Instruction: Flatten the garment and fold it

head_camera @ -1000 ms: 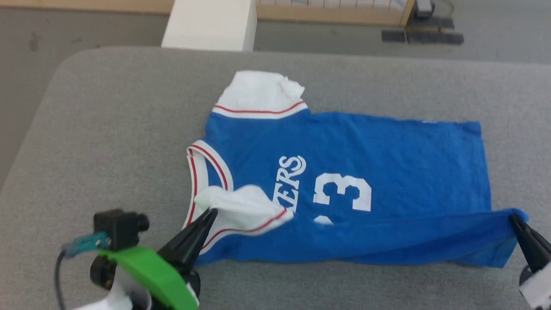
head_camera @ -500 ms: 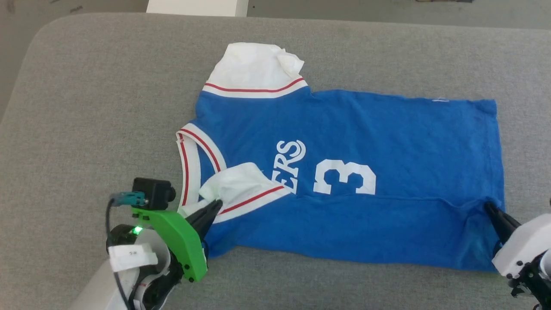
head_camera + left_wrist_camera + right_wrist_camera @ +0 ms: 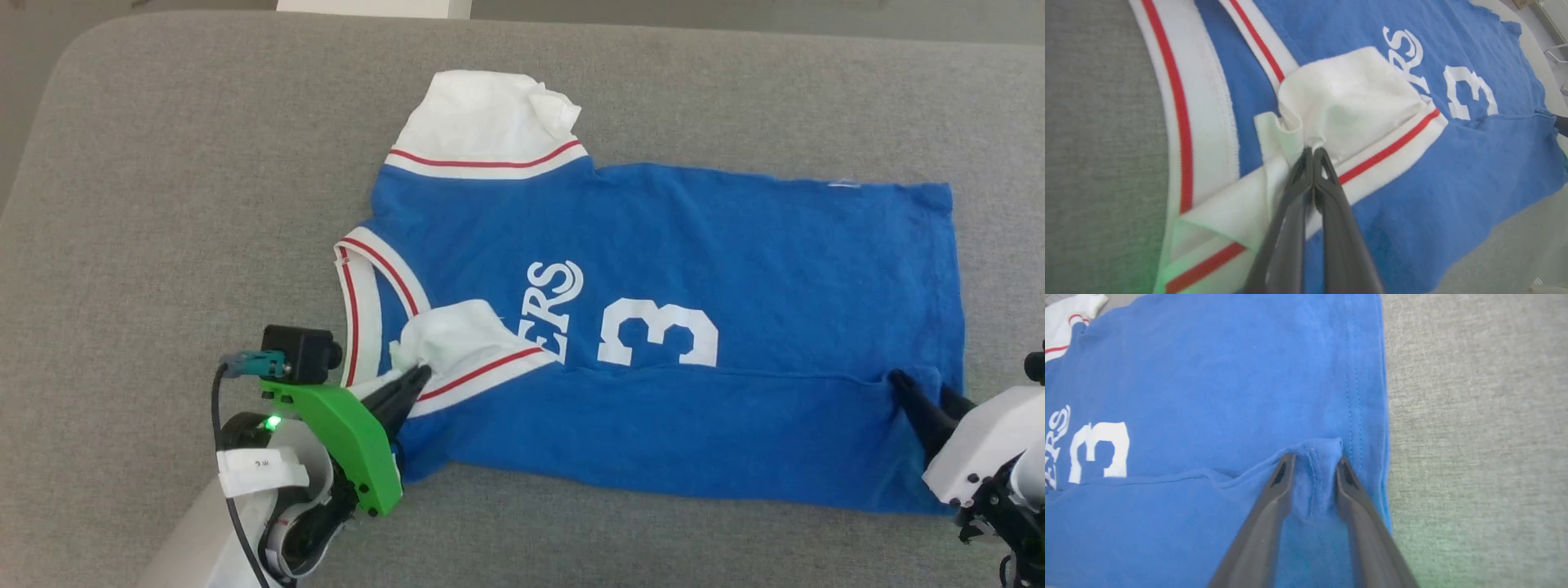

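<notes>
Two left fingers (image 3: 1298,185) tight on the garment (image 3: 1412,196); right fingers (image 3: 1274,498) apart.

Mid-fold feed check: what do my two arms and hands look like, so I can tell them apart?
Both hands have two long, dark, tapering fingers. The left hand joins a bright green bracket carrying a small black camera with a teal plug; a green light, a white label and a black cable show below it. The right hand comes from a white housing.
</notes>
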{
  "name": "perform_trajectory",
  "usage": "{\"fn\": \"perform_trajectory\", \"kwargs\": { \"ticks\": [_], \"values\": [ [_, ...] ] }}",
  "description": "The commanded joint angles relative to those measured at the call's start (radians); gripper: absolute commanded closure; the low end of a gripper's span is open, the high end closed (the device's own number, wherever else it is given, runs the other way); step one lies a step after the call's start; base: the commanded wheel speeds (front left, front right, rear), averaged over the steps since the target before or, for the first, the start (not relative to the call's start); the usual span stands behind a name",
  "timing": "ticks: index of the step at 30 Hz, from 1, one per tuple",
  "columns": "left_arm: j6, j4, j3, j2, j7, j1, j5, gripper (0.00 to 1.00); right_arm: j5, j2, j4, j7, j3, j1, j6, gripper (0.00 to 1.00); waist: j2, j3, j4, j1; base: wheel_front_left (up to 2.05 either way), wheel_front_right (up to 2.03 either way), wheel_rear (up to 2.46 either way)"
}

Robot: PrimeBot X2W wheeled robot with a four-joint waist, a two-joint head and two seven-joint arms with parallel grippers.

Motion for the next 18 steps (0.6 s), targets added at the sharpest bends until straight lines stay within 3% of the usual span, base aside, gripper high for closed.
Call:
{"fn": "perform_trajectory", "kwargs": {
  "ticks": [1, 2, 3, 4, 12, 18],
  "values": [
    [0.01, 0.0, 0.007, -0.002, -0.009, -0.002, -0.007, 0.65, 0.005, -0.001, 0.0, 0.005, -0.006, -0.005, -0.002, 0.0, 0.0, -0.011, 0.002, 0.0, 0.0, 0.0, 0.0],
    [0.013, -0.01, 0.012, 0.0, -0.015, 0.003, -0.008, 0.49, 0.008, -0.001, -0.011, 0.007, -0.01, -0.003, -0.002, 0.0, 0.0, -0.017, 0.003, 0.0, 0.0, 0.0, 0.0],
    [0.017, -0.023, 0.018, 0.002, -0.024, 0.012, -0.01, 0.11, 0.012, -0.002, -0.028, 0.009, -0.015, 0.002, -0.002, 0.0, 0.0, -0.025, 0.005, 0.0, 0.0, 0.0, 0.0],
    [0.022, -0.035, 0.023, 0.004, -0.03, 0.02, -0.011, 0.0, 0.015, -0.001, -0.042, 0.011, -0.02, 0.007, -0.002, 0.0, 0.0, -0.034, 0.007, 0.0, 0.0, 0.0, 0.0],
    [0.081, -0.197, 0.087, 0.026, -0.132, 0.129, 0.002, 0.0, 0.042, 0.03, -0.232, 0.035, -0.076, 0.074, -0.002, 0.0, 0.0, -0.113, 0.021, 0.0, 0.0, 0.0, 0.0],
    [0.163, -0.319, 0.169, -0.001, -0.329, 0.212, 0.069, 0.0, 0.009, 0.061, -0.353, -0.087, -0.119, 0.109, -0.002, 0.0, 0.0, -0.164, 0.031, 0.0, 0.0, 0.0, 0.0]
  ]
}}
